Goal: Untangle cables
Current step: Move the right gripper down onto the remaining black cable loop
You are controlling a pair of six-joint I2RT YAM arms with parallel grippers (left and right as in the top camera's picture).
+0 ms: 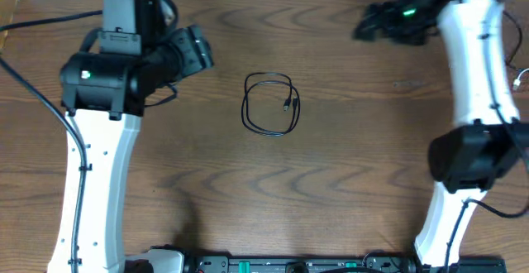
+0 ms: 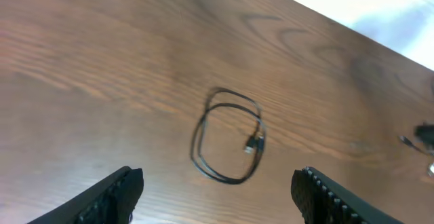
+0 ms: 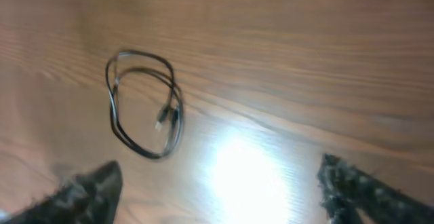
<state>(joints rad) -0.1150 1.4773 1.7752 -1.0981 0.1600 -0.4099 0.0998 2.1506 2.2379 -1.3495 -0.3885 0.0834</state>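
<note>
A thin black cable point(image 1: 270, 103) lies coiled in a small double loop at the middle of the wooden table, its small plug end tucked inside the loop. In the left wrist view the cable point(image 2: 227, 134) rests ahead of my left gripper point(image 2: 218, 183), which is open with nothing between its fingers. My left gripper point(image 1: 201, 51) hovers to the cable's upper left. In the blurred right wrist view the cable point(image 3: 144, 102) lies to the upper left of my right gripper point(image 3: 220, 180), which is open and empty. My right gripper point(image 1: 370, 23) is at the far right of the table.
A thin white strand point(image 1: 519, 79) shows at the table's right edge, behind the right arm. A thick black robot wire point(image 1: 33, 83) runs along the left side. The arm bases and a black rail point(image 1: 289, 265) line the front edge.
</note>
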